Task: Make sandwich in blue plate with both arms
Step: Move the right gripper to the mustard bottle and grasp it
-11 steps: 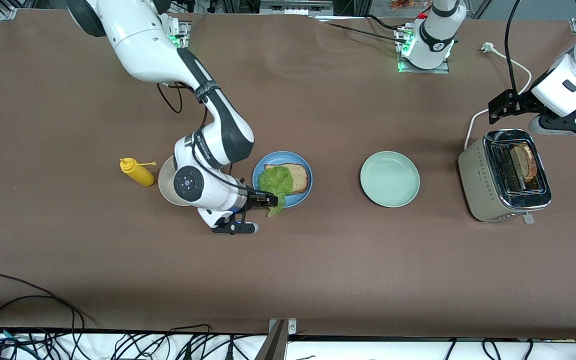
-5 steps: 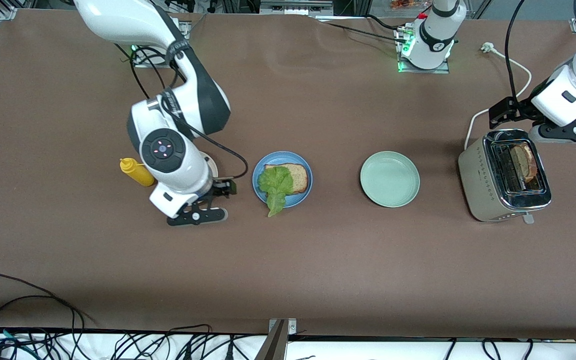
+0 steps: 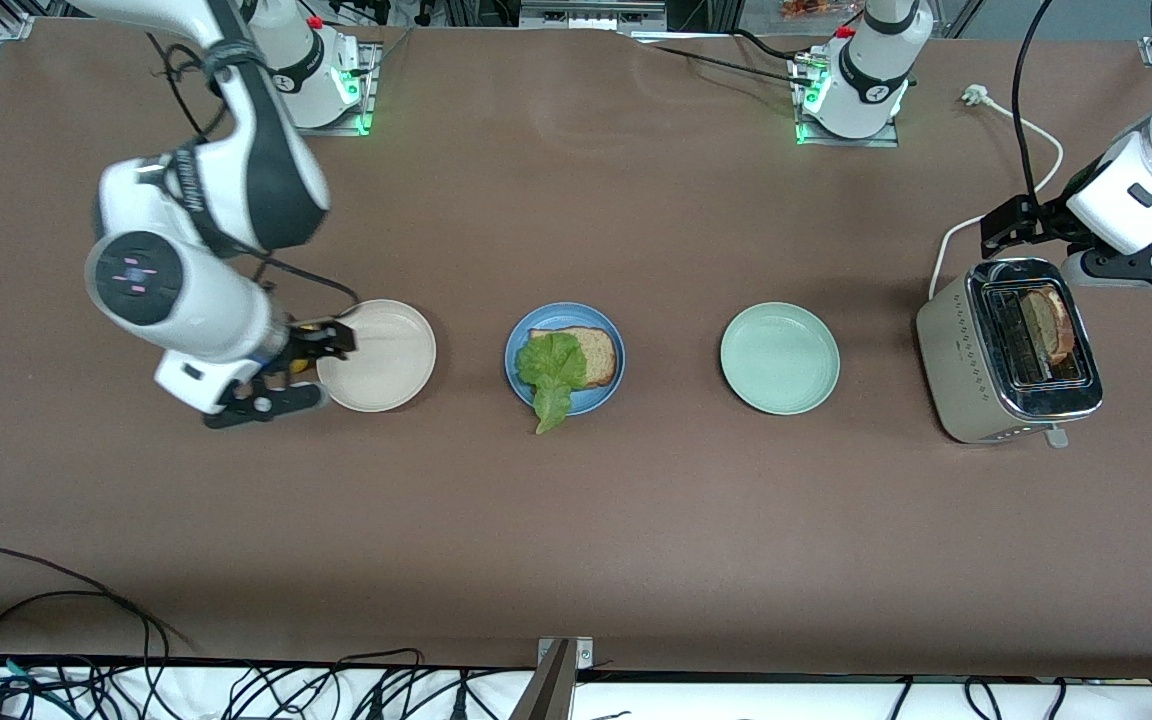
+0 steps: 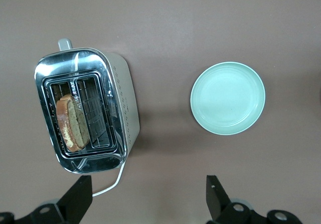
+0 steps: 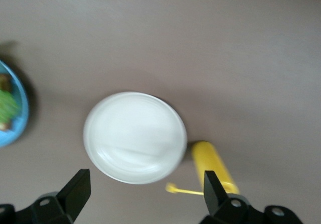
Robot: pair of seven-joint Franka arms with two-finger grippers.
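The blue plate point(image 3: 591, 397) holds one brown toast slice point(image 3: 596, 352) with a green lettuce leaf point(image 3: 551, 372) lying on it and hanging over the rim nearest the front camera. A second toast slice point(image 3: 1046, 325) stands in the toaster point(image 3: 976, 370); the left wrist view shows it too point(image 4: 72, 121). My right gripper point(image 3: 328, 340) is open and empty over the edge of the beige-white plate point(image 3: 386, 355). My left gripper point(image 3: 1004, 222) is open and empty in the air beside the toaster.
A pale green plate point(image 3: 779, 358) sits between the blue plate and the toaster. A yellow squeeze bottle point(image 5: 215, 166) lies beside the beige-white plate point(image 5: 134, 136), mostly under my right arm in the front view. The toaster's white cord point(image 3: 1041, 150) runs toward the robots' bases.
My right gripper has drawn back from the lettuce on the blue plate to over the beige-white plate's edge. The lettuce stays on the toast. The left arm has shifted only slightly.
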